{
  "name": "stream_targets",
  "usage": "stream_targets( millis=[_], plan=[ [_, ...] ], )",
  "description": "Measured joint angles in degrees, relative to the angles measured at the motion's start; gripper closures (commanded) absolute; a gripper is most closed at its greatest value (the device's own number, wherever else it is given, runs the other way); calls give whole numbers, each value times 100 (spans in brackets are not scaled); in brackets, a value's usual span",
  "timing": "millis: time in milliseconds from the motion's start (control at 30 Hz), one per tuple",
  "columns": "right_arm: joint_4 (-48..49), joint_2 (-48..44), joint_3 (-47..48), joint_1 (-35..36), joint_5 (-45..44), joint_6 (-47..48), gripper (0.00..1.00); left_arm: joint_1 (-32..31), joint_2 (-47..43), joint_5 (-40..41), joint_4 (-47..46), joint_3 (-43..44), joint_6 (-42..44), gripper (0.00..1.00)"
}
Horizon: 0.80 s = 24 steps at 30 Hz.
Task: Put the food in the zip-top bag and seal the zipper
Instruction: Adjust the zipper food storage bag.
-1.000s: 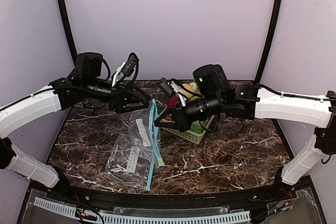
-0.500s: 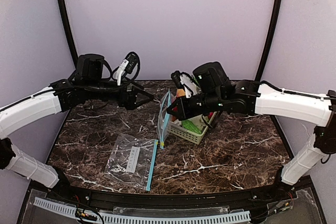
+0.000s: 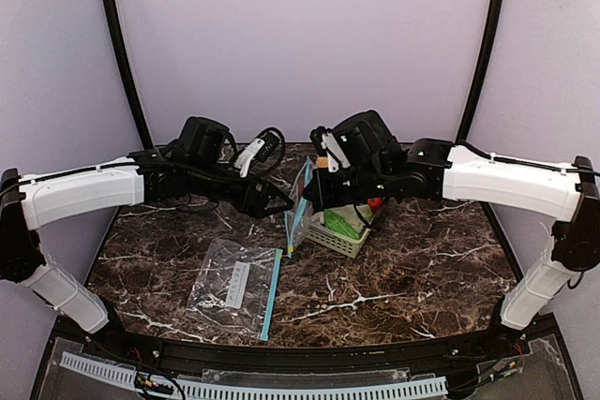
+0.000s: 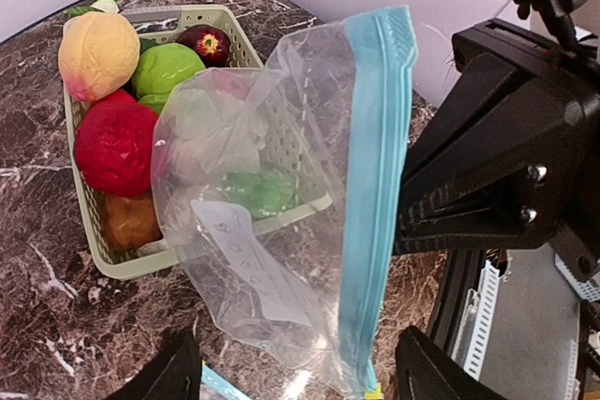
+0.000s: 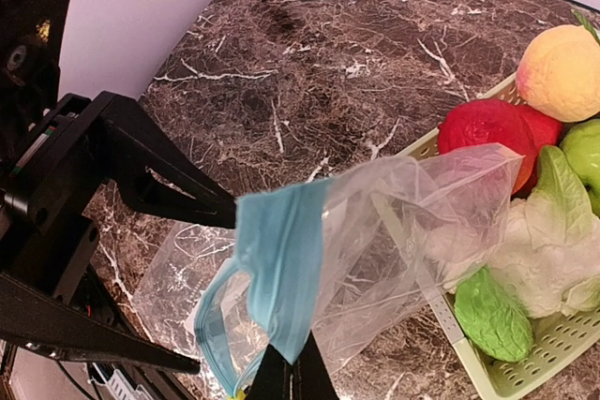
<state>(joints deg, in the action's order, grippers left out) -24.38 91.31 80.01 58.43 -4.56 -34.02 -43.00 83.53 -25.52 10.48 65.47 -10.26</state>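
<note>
Blue zipper strip [image 4: 375, 213] of a clear bag [image 4: 272, 231] is pinched in the right pincer [image 5: 291, 377]. The bag hangs upright over the marble tabletop [image 3: 422, 269], just beside a pale green basket [image 3: 337, 241]. Whether its lower corner touches the tabletop cannot be told. The left pincer [image 4: 302, 370] is spread wide, one finger on each side of the bag's lower end. The toy food [image 4: 117, 142], red, green, peach-coloured and white, lies piled in the basket, partly seen through the plastic. A second bag [image 3: 232, 286] lies flat nearer the arm bases.
</note>
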Motion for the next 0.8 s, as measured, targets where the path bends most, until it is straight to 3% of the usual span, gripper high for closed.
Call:
stream_targets(
  millis=[267,400,567,667,800],
  plan=[
    [-26,35,33,0,2,-11,100,-2,87,219,103,11,-44,62],
    [-26,76,83,0,68,50,100,-2,87,317,127,11,-52,71],
    [-20,127,131,0,201,103,100,-2,87,404,168,11,-37,92],
    [-17,146,153,0,245,118,100,-2,87,501,192,13,-9,98],
    [-13,146,153,0,304,116,100,-4,66,905,267,13,15,99]
  ],
)
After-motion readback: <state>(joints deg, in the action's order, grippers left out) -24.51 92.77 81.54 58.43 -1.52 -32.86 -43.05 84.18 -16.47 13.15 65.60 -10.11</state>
